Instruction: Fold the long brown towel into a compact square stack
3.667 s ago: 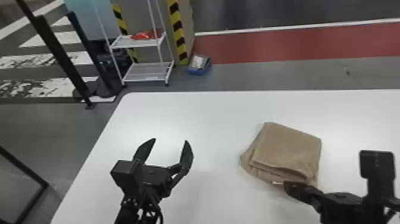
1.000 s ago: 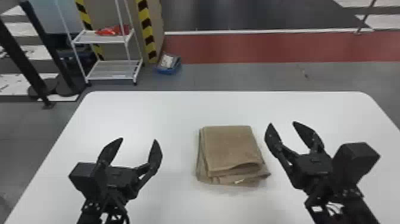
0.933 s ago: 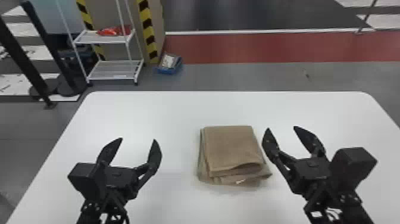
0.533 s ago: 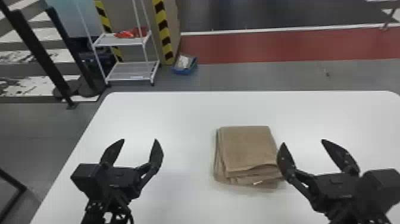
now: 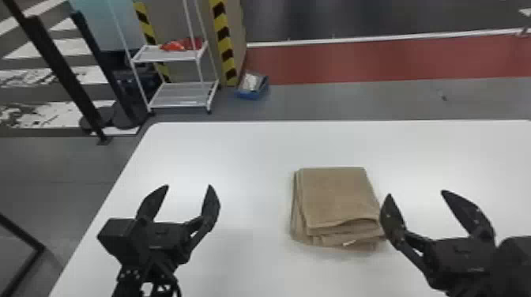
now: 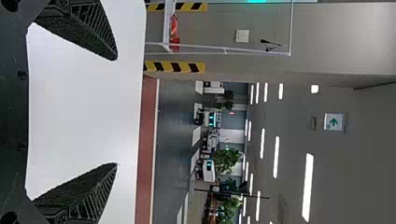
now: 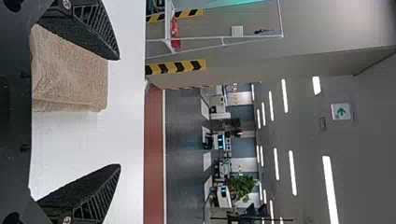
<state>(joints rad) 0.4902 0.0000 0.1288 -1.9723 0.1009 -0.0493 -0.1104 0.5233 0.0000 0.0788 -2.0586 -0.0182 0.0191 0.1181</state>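
Left claw: my left claw point(image 5: 189, 185) is spread, nothing in its grip, above the white table point(image 5: 253, 150); its arm is cut off by the head view's bottom edge.
Right claw: also spread wide, my right claw point(image 5: 416, 192) has bare table in the head view's gap; the arm runs out of frame.
Brown towel: folded stack point(image 5: 336, 197), roughly square, right beside the right claw's left finger and well off to the right of the left claw. I can't tell if finger and cloth touch.
Towel layers: stepped on the side facing the left claw, loose and wavy on the near side; I can't count them.
Pale tag: small bit point(image 5: 349, 242) at the towel's near edge, too small for me to make out.
Hidden part: from the right wrist, one finger covers some of the towel, the rest shows in the gap.
White cart: stands point(image 5: 170, 58) beyond the table, ahead of the left claw; red stuff point(image 5: 181, 44) on its shelf, hard to identify.
Blue tray: on the floor point(image 5: 253, 94) past the table, its contents unclear to me.
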